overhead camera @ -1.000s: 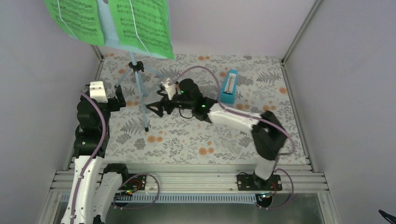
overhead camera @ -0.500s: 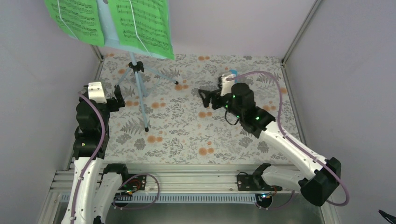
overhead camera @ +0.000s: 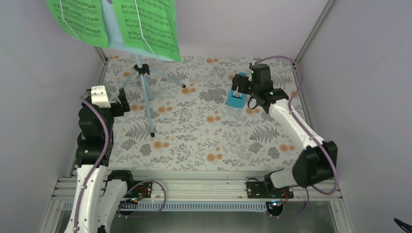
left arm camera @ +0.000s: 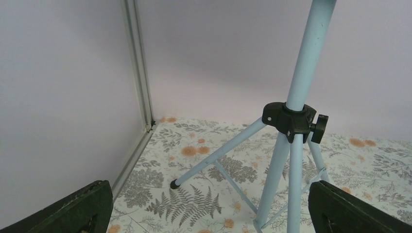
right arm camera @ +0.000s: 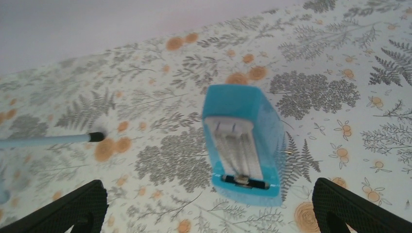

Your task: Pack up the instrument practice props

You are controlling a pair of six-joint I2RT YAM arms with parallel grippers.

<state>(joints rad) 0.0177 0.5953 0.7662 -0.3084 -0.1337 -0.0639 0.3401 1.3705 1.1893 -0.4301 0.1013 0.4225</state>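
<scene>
**Top view:** The stand [overhead camera: 141,69] is upright on its tripod at the back left of the floral table [overhead camera: 194,141]. Its desk is up at the top edge and carries the green pages [overhead camera: 148,26]. The metronome [overhead camera: 236,100] sits on the table at the back right, well apart from the stand. The right gripper [overhead camera: 238,83] hangs just over the metronome's far end. The left gripper [overhead camera: 122,103] hovers near the stand's legs, to their left, not touching them.

**Left wrist:** The two fingers [left arm camera: 73,213] sit in the bottom corners, spread wide with nothing between them. The stand's pole, black hub and three pale blue legs lie ahead, right of centre, in front of the back wall.

**Right wrist:** The fingers [right arm camera: 68,208] are spread wide here too and grip nothing. The metronome lies below, between them but clear of both, white face showing, slightly blurred. One black-tipped stand leg reaches in from the left edge.
</scene>
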